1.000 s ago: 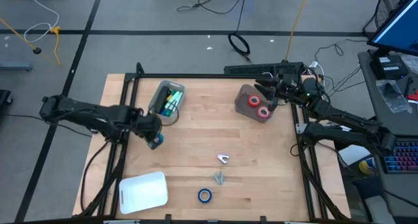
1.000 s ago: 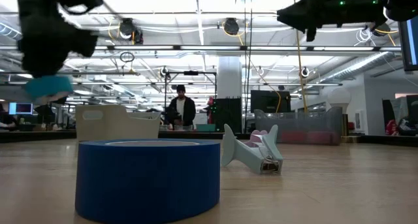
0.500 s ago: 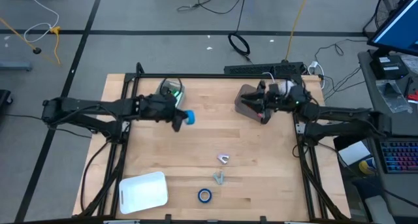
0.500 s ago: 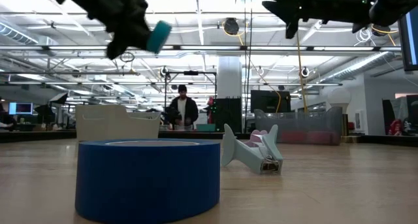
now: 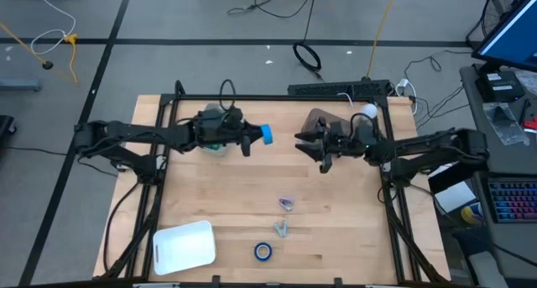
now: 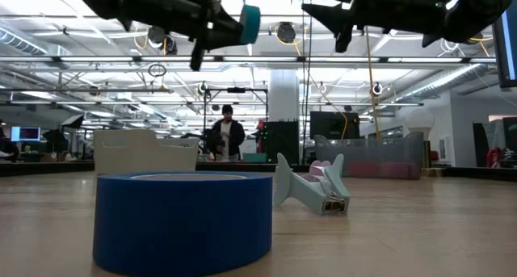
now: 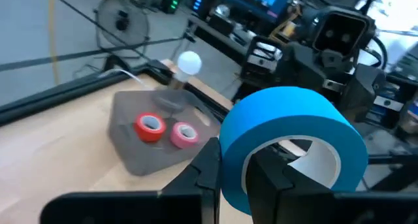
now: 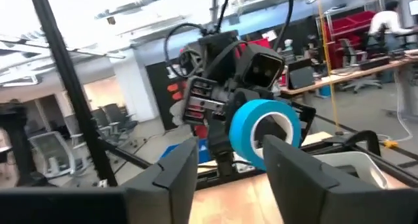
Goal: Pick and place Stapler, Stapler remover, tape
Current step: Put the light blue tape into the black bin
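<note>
While the left end effector hangs above the counter's far middle, clamped on a blue tape roll, the right end effector faces it, fingers apart.

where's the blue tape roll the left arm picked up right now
The blue tape roll is in the left gripper, held in the air over the table's far middle in the high view, facing the right gripper near the grey bin.
</note>
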